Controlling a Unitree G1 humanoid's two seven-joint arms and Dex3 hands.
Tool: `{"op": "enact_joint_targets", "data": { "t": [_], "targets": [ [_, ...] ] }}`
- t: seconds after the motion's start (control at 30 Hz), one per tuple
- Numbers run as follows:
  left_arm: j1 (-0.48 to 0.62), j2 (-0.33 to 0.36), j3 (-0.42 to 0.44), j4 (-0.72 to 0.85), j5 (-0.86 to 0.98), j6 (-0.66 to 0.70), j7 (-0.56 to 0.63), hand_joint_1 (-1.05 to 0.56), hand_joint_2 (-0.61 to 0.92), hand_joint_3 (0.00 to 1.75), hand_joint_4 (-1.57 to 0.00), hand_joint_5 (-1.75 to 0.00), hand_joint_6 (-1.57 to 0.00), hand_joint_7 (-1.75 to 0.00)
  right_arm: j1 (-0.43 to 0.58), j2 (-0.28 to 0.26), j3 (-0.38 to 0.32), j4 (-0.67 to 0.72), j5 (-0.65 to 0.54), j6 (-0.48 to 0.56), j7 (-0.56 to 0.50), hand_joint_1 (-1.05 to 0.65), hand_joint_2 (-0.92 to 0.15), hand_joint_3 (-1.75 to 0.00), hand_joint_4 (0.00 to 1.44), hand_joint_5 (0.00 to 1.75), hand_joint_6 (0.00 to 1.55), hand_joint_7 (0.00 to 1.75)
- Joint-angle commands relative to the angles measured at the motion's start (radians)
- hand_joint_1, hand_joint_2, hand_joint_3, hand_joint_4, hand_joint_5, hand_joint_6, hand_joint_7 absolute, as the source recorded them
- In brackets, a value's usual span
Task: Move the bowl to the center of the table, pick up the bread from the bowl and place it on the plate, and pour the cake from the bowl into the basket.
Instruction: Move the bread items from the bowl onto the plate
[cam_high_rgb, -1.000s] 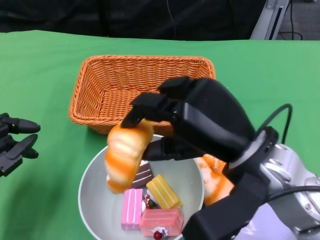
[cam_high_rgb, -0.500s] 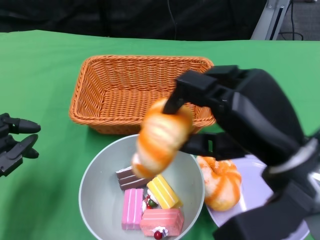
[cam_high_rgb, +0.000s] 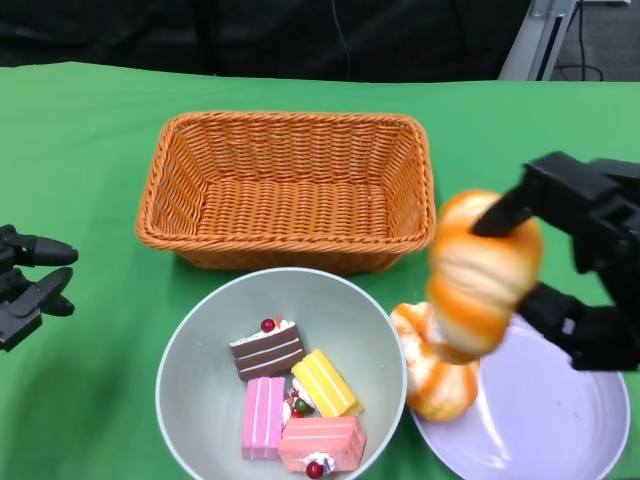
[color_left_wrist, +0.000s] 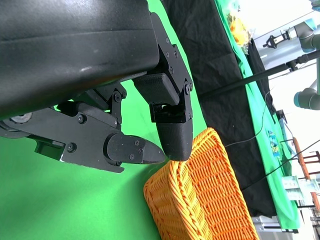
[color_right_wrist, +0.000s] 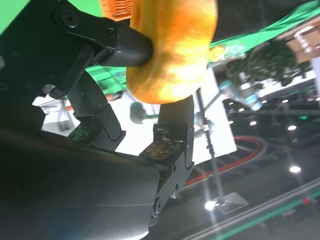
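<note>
Fingers (cam_high_rgb: 510, 208) of right hand (cam_high_rgb: 585, 260) clamp the bread (cam_high_rgb: 482, 272): one black finger over its top, another pressed to its underside. Right wrist view confirms the bread (color_right_wrist: 172, 47) is pinched between opposing fingers (color_right_wrist: 117, 45). Bread is airborne, high above the left edge of the plate (cam_high_rgb: 540, 410). Directly under the fingers, a second orange bread piece (cam_high_rgb: 435, 370) lies on that edge of the plate, touching the bowl's rim. Bowl (cam_high_rgb: 190, 350) sits left of the fingers on the green counter (cam_high_rgb: 80, 150), holding cake pieces (cam_high_rgb: 295, 400): brown, yellow, pink striped, pink with cherry. Basket (cam_high_rgb: 285, 185) stands beyond the bowl, up-left of the fingers, its front wall just beside the bowl's far rim. Left hand (cam_high_rgb: 28, 285) rests at the counter's left side, well apart from everything; its fingers (color_left_wrist: 172, 127) are parted, gripping nothing.
</note>
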Motion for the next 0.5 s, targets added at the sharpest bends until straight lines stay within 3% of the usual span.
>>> {"op": "enact_joint_targets", "data": {
  "t": [0.03, 0.27, 0.5],
  "targets": [
    [-0.014, 0.031, 0.015, 0.01, -0.011, 0.004, -0.007, -0.19, 0.92, 0.19, -0.83, -1.26, -0.86, -0.88, 0.063, 0.009, -0.043, -0.04, 0.009, 0.014, -0.012, -0.04, -0.31, -1.45, 0.88, 1.75, 0.8, 1.43],
    [-0.019, 0.042, 0.014, 0.016, -0.01, 0.005, -0.011, -0.17, 0.92, 0.21, -0.81, -1.27, -0.85, -0.88, 0.193, 0.039, -0.096, -0.05, 0.071, 0.009, -0.026, 0.0, -0.34, -1.43, 0.91, 1.73, 0.79, 1.44],
    [-0.02, 0.05, 0.022, 0.013, -0.022, 0.014, -0.029, -0.15, 0.92, 0.23, -0.81, -1.27, -0.85, -0.88, 0.284, 0.01, -0.115, -0.012, 0.104, -0.029, -0.005, 0.05, -0.35, -1.34, 0.91, 1.7, 0.82, 1.34]
  ]
}}
